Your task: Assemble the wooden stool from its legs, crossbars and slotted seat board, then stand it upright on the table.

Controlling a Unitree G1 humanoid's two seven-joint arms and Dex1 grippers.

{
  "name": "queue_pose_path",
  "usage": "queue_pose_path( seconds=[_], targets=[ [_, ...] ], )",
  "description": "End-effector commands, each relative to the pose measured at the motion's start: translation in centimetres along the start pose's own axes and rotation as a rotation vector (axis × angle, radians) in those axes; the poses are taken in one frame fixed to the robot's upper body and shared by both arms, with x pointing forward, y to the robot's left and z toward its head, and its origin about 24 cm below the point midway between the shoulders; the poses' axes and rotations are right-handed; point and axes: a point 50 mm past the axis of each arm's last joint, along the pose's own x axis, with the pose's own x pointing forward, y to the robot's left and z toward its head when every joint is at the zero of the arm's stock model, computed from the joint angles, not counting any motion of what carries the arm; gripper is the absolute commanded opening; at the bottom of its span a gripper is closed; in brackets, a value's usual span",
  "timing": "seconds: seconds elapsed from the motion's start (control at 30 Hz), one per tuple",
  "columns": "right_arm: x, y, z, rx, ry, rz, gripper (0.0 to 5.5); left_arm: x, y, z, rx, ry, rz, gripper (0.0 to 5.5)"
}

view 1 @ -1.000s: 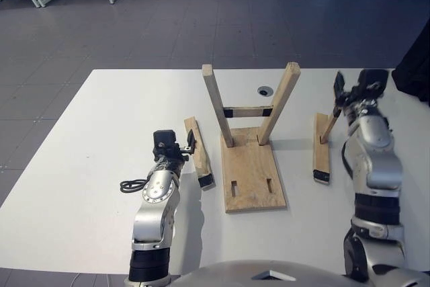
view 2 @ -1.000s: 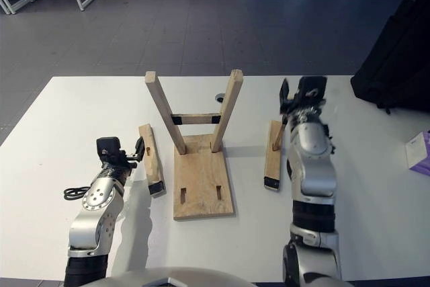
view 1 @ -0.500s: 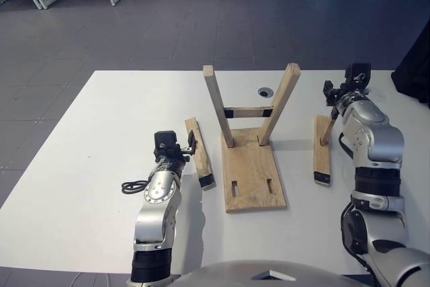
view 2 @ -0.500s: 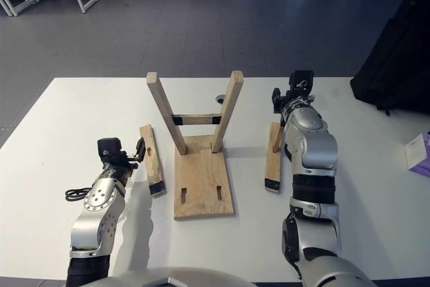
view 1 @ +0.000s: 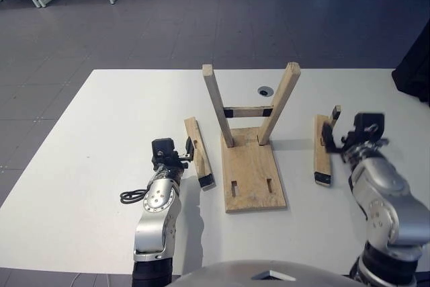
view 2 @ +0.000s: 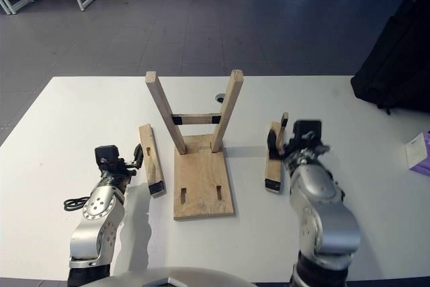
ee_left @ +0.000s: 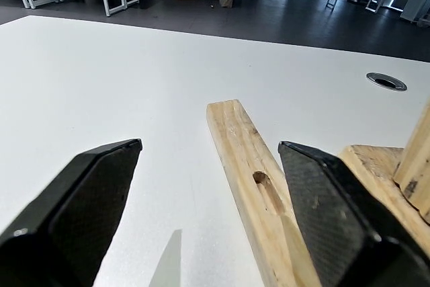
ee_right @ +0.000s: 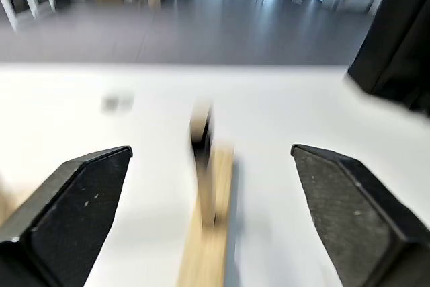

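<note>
Left eye view and right eye view agree on the change. Within the last second the right arm has drawn back from the far side of the table (view 1: 101,132) toward the robot. The right gripper (ee_right: 211,156), earlier raised beyond the far end of the right loose leg (view 1: 322,152), is now lower and closer in. Its fingers are spread wide and hold nothing. That leg lies directly ahead of the gripper, roughly on the line between the fingers, with no contact evident. A short stub (view 1: 334,113), probably a crossbar, rises from it. Judgement: this is a realignment for a grasp on the leg, not a completed pick.

The left arm has eased back only slightly. The left gripper (ee_left: 209,146) sits low over the table, fingers apart and empty. The left loose leg (ee_left: 252,179) lies just ahead of the tips, nearer the finger on the seat board side, untouched.

The seat board (view 1: 252,169) lies flat between the two grippers. One standing leg pair (view 1: 222,109), joined by its crossbar (view 1: 248,111), is already seated at the board's far end. The near slots are vacant. Assessment: about half assembled, with the second leg set outstanding.
</note>
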Motion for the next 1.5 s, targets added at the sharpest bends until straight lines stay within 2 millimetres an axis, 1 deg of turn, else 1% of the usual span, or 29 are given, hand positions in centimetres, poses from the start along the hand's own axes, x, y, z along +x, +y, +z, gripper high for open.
queue_pose_path(
  seconds=[0.03,0.2,0.3,0.33,0.4,0.43,0.47,0.5,0.57,0.73,0.83,0.87,0.93,0.97,1.0,1.03,1.07,1.1,1.13,1.17,1.2,1.23,1.27,1.3,1.33,1.37,1.4,1.43,1.5],
  targets=[
    [-0.2,-0.3,-2.7,-0.009,0.128,-0.015,4.33,-0.1,0.1,0.4,0.006,-0.018,0.012,3.77],
    [0.9,-0.4,-6.4,-0.010,0.279,-0.001,4.33,0.1,-0.1,0.4,0.008,-0.015,0.001,3.77],
    [1.5,0.0,-8.6,-0.021,0.375,0.035,4.33,0.5,0.1,0.7,0.018,-0.021,-0.004,3.77],
    [1.6,0.1,-9.0,-0.026,0.391,0.041,4.33,0.6,0.2,0.8,0.021,-0.022,-0.005,3.77],
    [1.7,0.6,-9.2,-0.027,0.393,0.063,4.33,0.6,0.2,0.8,0.022,-0.022,-0.005,3.77],
    [1.8,0.7,-9.2,-0.025,0.390,0.070,4.13,0.6,0.2,0.7,0.022,-0.020,-0.004,3.77],
    [1.8,0.9,-9.3,-0.028,0.394,0.079,4.06,0.6,0.2,0.7,0.022,-0.019,-0.004,3.77],
    [1.8,1.0,-9.5,-0.024,0.404,0.083,3.79,0.6,0.2,0.7,0.021,-0.018,-0.005,3.77],
    [1.6,0.9,-10.1,-0.030,0.434,0.086,3.48,0.7,0.2,0.8,0.020,-0.020,-0.003,3.77],
    [1.3,0.6,-11.4,-0.044,0.492,0.103,2.46,0.7,0.1,0.7,0.012,-0.014,0.000,3.77],
    [1.6,0.1,-11.4,-0.050,0.496,0.080,2.04,0.7,-0.1,0.4,-0.014,0.011,-0.017,3.77],
    [1.7,-0.1,-11.1,-0.046,0.487,0.075,2.03,0.7,-0.4,0.6,-0.036,0.014,-0.041,3.77],
    [2.1,-0.5,-10.0,-0.032,0.437,0.057,2.03,0.8,-1.2,1.3,-0.082,0.018,-0.116,3.77],
    [2.8,-1.0,-8.2,-0.017,0.348,0.051,2.03,0.5,-2.1,2.1,-0.141,0.014,-0.245,3.77],
    [3.4,-1.7,-5.7,-0.003,0.233,0.038,2.03,0.1,-2.8,3.3,-0.190,-0.003,-0.393,3.77],
    [4.1,-2.5,-2.2,0.017,0.084,0.027,2.03,-0.5,-3.1,4.8,-0.243,-0.025,-0.556,3.77],
    [4.2,-3.2,0.7,0.037,-0.034,0.023,2.03,-0.9,-3.0,6.0,-0.263,-0.044,-0.674,3.77],
    [4.1,-3.4,4.1,0.075,-0.171,0.039,2.03,-1.2,-2.6,7.1,-0.283,-0.049,-0.786,3.96],
    [3.5,-3.1,7.8,0.123,-0.316,0.103,2.03,-1.5,-2.2,8.3,-0.331,-0.053,-0.904,4.08],
    [2.7,-2.4,10.5,0.161,-0.419,0.188,2.03,-1.9,-1.8,9.4,-0.377,-0.059,-1.006,4.30],
    [1.7,-1.3,12.9,0.206,-0.508,0.332,2.03,-2.5,-1.5,10.7,-0.443,-0.077,-1.114,4.44],
    [0.6,0.1,14.3,0.254,-0.551,0.522,2.03,-2.8,-1.2,11.8,-0.513,-0.095,-1.206,4.51],
    [-0.3,1.2,15.0,0.287,-0.561,0.701,2.03,-2.8,-1.0,12.6,-0.574,-0.103,-1.276,4.52],
    [-1.4,2.7,14.6,0.271,-0.521,0.950,2.03,-2.4,-0.9,13.4,-0.652,-0.097,-1.361,4.52],
    [-2.3,3.7,13.8,0.265,-0.467,1.146,2.03,-1.8,-0.9,14.0,-0.726,-0.094,-1.423,4.52],
    [-2.9,4.4,13.2,0.267,-0.416,1.287,2.03,-1.5,-1.0,14.5,-0.817,-0.084,-1.490,4.52],
    [-3.5,5.1,12.5,0.255,-0.365,1.407,2.03,-1.2,-1.1,14.7,-0.895,-0.056,-1.562,4.52],
    [-4.0,5.5,12.2,0.251,-0.329,1.486,2.03,-1.1,-1.2,14.7,-0.936,-0.024,-1.601,4.52],
    [-4.6,6.3,11.9,0.241,-0.275,1.578,2.03,-0.9,-1.6,14.5,-0.950,0.039,-1.636,4.52]
  ],
)
